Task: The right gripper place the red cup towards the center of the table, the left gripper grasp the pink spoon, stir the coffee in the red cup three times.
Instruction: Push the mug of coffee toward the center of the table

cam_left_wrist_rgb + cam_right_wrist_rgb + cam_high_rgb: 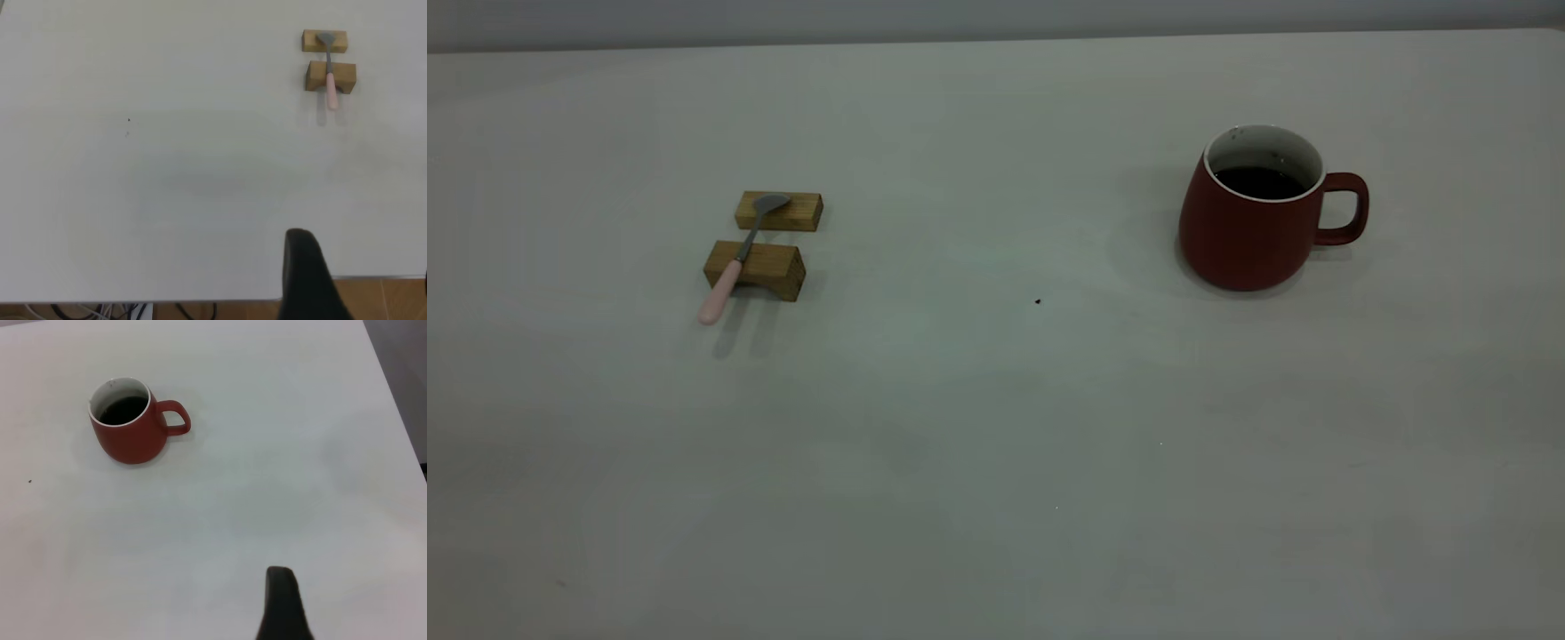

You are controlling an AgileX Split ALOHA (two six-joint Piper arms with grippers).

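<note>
red cup [1249, 227] w/ coffee [1258, 182] at right, pink spoon [734, 267] across two blocks [769, 240], both hands open

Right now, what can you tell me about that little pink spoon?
The pink spoon is small and slim, with a pale pink handle and a grey, metal-looking neck and bowl. It lies bridged across two wooden blocks: the bowl rests on the far one, the neck crosses the near one, and the handle end sticks out past it above the table. Nothing else touches it.

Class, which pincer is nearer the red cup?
Right. The right pincer views the red cup from its side; the left pincer views the pink spoon.
</note>
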